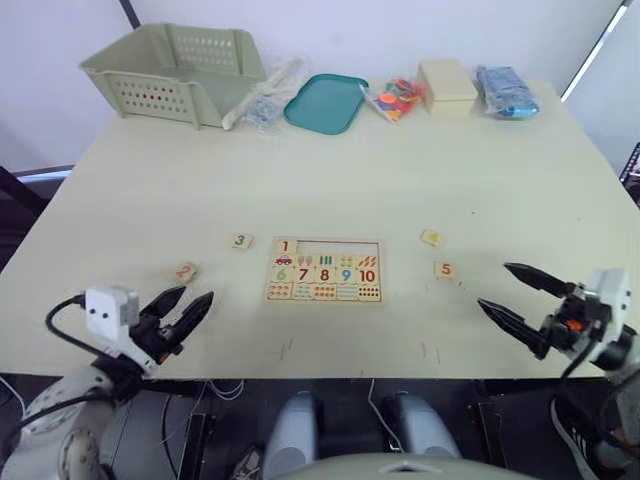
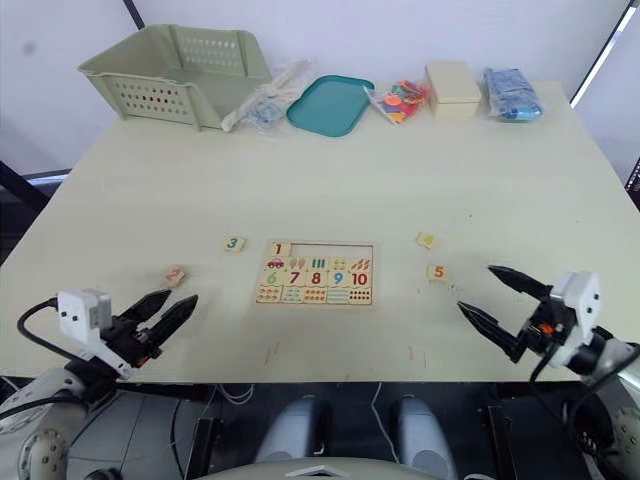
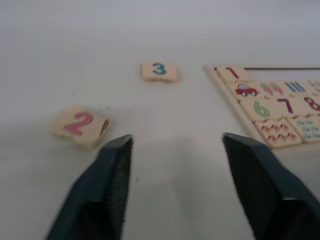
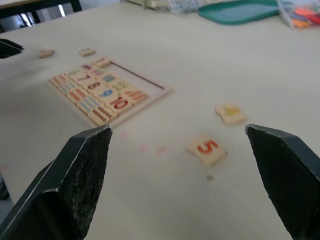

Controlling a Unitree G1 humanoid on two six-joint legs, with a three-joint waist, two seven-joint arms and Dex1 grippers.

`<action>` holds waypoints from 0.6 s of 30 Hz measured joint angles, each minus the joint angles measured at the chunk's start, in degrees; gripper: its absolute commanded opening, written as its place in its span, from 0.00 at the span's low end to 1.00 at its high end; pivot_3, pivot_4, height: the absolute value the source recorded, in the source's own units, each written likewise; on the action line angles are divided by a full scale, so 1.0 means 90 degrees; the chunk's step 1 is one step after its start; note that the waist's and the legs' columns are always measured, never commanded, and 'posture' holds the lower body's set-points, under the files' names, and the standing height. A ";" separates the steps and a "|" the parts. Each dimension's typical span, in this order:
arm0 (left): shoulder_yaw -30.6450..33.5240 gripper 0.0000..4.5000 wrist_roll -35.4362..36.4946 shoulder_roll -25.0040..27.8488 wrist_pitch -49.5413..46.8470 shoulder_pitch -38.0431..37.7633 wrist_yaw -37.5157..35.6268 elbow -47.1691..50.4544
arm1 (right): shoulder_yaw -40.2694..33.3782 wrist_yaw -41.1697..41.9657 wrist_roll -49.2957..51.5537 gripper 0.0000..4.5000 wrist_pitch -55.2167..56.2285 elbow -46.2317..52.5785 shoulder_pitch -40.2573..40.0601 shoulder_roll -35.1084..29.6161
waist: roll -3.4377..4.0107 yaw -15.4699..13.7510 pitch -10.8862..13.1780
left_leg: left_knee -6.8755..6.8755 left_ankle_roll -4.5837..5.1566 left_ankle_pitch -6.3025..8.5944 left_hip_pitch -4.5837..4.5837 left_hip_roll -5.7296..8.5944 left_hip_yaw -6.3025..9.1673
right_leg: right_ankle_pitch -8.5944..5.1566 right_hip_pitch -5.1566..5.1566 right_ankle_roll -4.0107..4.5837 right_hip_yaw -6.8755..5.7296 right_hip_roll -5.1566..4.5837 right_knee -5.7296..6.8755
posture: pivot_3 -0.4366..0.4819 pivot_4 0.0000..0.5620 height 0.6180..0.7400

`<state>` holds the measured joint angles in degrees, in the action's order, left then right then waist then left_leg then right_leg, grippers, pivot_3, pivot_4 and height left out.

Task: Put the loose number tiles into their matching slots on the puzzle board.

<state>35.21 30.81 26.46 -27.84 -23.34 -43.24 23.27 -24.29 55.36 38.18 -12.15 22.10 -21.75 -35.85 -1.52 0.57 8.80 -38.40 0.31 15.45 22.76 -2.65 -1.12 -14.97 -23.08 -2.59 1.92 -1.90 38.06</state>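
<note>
Both grippers hang spread and empty just above the near part of the table — the left gripper near the front left corner, the right gripper at the front right, neither touching anything.

One tile of five looks placed: the 1 tile sits in the leftmost slot of the puzzle board, and the rest of that top row shows as an empty recess. Four tiles are left, by my count. The 2 tile lies just ahead of the left gripper, turned askew, and the 3 tile sits between it and the board's left edge. On the other side, the 5 tile lies just ahead of the right gripper, and another tile with a yellow mark — probably the 4, though I cannot read it — lies a little farther back.

The board lies flat at the table's middle, its long axis running left to right, digits upright toward the robot. The loose tiles would need squaring to match before dropping in.
</note>
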 measured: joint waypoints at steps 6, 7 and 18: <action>0.0072 0.99 0.0085 0.0158 0.0266 -0.0272 -0.0226 -0.0251 | -0.0168 0.0243 -0.0150 1.00 0.0272 -0.0165 -0.0224 0.0001 | 0.0006 0.0008 -0.0005 | 0.0001 0.0000 0.0000 -0.0003 -0.0001 -0.0002 | -0.0001 0.0000 0.0000 0.0001 0.0001 0.0000 | 0.48 0.27 1.00; 0.0072 0.99 0.0098 0.0199 0.0300 -0.0267 -0.0239 -0.0286 | -0.0166 0.0268 -0.0189 1.00 0.0316 -0.0237 -0.0216 0.0008 | 0.0004 0.0003 -0.0006 | 0.0001 0.0000 0.0000 -0.0003 0.0000 -0.0003 | -0.0001 0.0001 0.0000 0.0001 0.0000 -0.0001 | 0.48 0.27 1.00; 0.0012 0.99 0.0107 0.1821 0.0379 -0.0043 -0.1417 -0.0928 | 0.0255 0.0625 0.0233 1.00 0.0057 0.0219 0.0333 -0.0274 | 0.0015 0.0007 -0.0008 | 0.0003 0.0000 0.0000 -0.0004 -0.0002 -0.0003 | -0.0001 -0.0001 0.0001 0.0001 0.0003 -0.0001 | 0.48 0.27 1.00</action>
<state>35.31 31.78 42.85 -24.42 -23.72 -55.99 14.92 -22.00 60.99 40.28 -11.63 24.07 -18.76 -38.31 -1.39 0.63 8.73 -38.37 0.32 15.46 22.72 -2.67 -1.15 -14.99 -23.09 -2.57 1.93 -1.87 38.06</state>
